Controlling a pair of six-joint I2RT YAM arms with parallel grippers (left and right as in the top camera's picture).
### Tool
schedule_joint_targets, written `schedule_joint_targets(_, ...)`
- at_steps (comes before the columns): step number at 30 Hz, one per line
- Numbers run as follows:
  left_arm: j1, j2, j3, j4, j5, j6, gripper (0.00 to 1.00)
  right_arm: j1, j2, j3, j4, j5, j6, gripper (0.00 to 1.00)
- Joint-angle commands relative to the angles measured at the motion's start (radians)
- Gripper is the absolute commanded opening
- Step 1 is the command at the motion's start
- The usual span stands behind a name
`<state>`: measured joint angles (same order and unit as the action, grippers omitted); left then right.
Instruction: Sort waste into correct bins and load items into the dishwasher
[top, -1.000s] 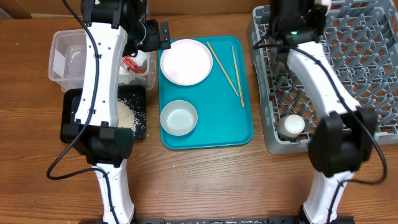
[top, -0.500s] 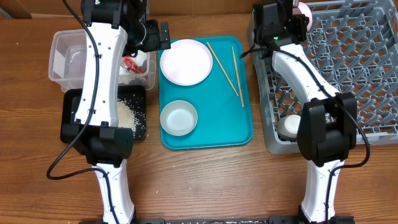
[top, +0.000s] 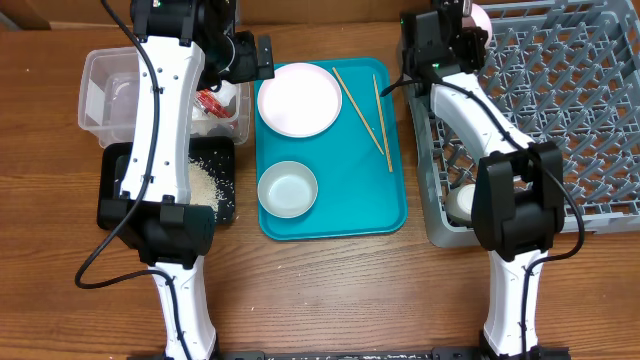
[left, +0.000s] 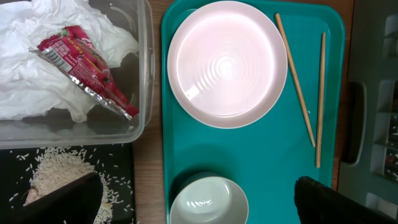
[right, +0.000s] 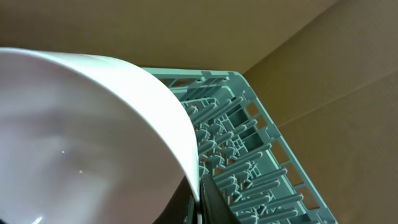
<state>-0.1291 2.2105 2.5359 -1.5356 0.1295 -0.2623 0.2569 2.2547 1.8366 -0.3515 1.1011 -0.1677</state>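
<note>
My right tool (top: 465, 22) holds a white bowl (right: 81, 137) over the grey rack (top: 560, 90), and my left tool (left: 202, 196) is open wide.

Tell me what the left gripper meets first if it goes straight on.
Most likely the small white bowl on the teal tray, which lies between the fingers of the open left gripper; depth is unclear.
</note>
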Motion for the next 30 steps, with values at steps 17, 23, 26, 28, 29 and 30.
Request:
schedule_joint_targets(17,-0.001,-0.007,0.019,-0.001,-0.007,0.0,1.0,0.151,-0.033,0.016,-0.191,0.027,0.025,0.46)
schedule_joint_targets(23,-0.002,-0.007,0.019,-0.001,-0.007,0.0,1.0,0.154,-0.159,0.016,-0.308,-0.119,0.126,0.53)
schedule_joint_targets(26,-0.002,-0.007,0.019,-0.001,-0.007,0.0,1.0,0.156,-0.232,0.016,-0.45,-0.391,0.211,0.56)
schedule_joint_targets(28,-0.002,-0.007,0.019,-0.001,-0.007,0.0,1.0,0.155,-0.271,0.016,-0.546,-0.706,0.285,0.62)
schedule_joint_targets(29,-0.002,-0.007,0.019,-0.001,-0.007,0.0,1.0,0.155,-0.28,0.016,-0.581,-0.86,0.306,0.63)
schedule_joint_targets(30,-0.002,-0.007,0.019,-0.001,-0.006,0.0,1.0,0.155,-0.28,0.016,-0.608,-1.007,0.329,0.64)
